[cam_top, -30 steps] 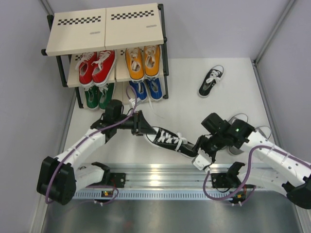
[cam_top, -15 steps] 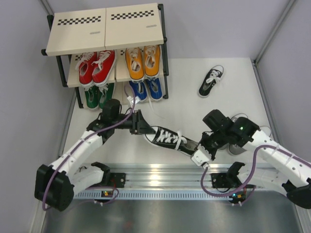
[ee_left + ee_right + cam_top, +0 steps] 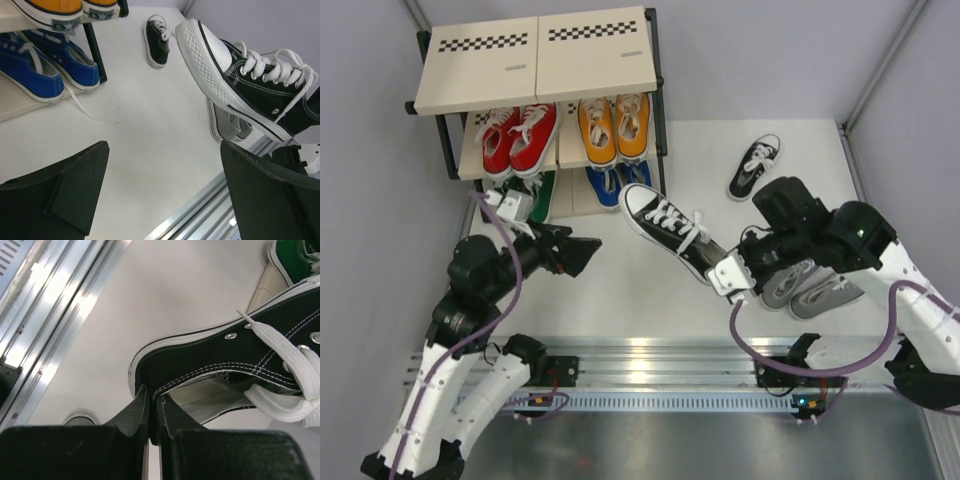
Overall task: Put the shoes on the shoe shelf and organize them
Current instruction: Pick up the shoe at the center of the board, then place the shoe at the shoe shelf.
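Observation:
My right gripper (image 3: 728, 272) (image 3: 152, 396) is shut on the heel collar of a black sneaker (image 3: 670, 228) (image 3: 225, 357). It holds the sneaker off the table, white toe cap toward the shoe shelf (image 3: 535, 60). My left gripper (image 3: 582, 250) (image 3: 164, 147) is open and empty, left of the sneaker (image 3: 240, 80) and apart from it. The other black sneaker (image 3: 754, 166) (image 3: 156, 40) lies on the table at the back right. A grey pair (image 3: 810, 285) lies under my right arm. Red (image 3: 520, 135) and orange (image 3: 613, 125) pairs sit on the middle tier, green (image 3: 525, 195) and blue (image 3: 620, 185) pairs on the lowest.
The shelf's top boards (image 3: 590, 50) carry checkered strips. A blue shoe's loose lace (image 3: 87, 107) trails onto the table. A metal rail (image 3: 650, 360) runs along the near edge by the arm bases. Grey walls close in on the left and the right.
My left gripper let go of the black sneaker's toe, opened wide and drew back to the left. My right gripper shut on the heel and lifted the sneaker toward the shelf.

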`<state>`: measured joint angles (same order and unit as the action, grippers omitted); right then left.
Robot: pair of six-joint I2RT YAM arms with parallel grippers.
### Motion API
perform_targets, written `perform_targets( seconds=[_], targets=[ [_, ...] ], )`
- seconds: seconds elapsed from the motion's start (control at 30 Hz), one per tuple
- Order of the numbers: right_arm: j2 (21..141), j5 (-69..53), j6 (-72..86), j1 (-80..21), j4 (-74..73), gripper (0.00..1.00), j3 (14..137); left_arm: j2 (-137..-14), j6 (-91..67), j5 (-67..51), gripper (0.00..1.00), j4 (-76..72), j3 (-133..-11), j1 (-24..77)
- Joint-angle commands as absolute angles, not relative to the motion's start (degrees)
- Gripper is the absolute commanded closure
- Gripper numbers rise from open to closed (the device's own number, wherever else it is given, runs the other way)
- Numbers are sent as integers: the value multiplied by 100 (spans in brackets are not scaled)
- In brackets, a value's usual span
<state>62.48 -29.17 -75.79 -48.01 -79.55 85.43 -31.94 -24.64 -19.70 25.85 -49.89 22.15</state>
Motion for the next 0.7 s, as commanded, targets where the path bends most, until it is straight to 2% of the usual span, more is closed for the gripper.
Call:
perform_targets(
  seconds=[0.0,0.33,0.67],
  targets=[
    [6599,-2594,-7339,-4913,-7708,100,9560,-2778,-2109,-1125,2,3215,-5230,2189],
    [8435,-1443,-6830,-5097,-7638,100,12978,-1240,-2786,-1266,2,3445,-4386,2197],
    [9492,-247,-6636,-5273,-5741,100,13948,-721,-2839,-1143,2,3691,-4201,2206]
  ],
)
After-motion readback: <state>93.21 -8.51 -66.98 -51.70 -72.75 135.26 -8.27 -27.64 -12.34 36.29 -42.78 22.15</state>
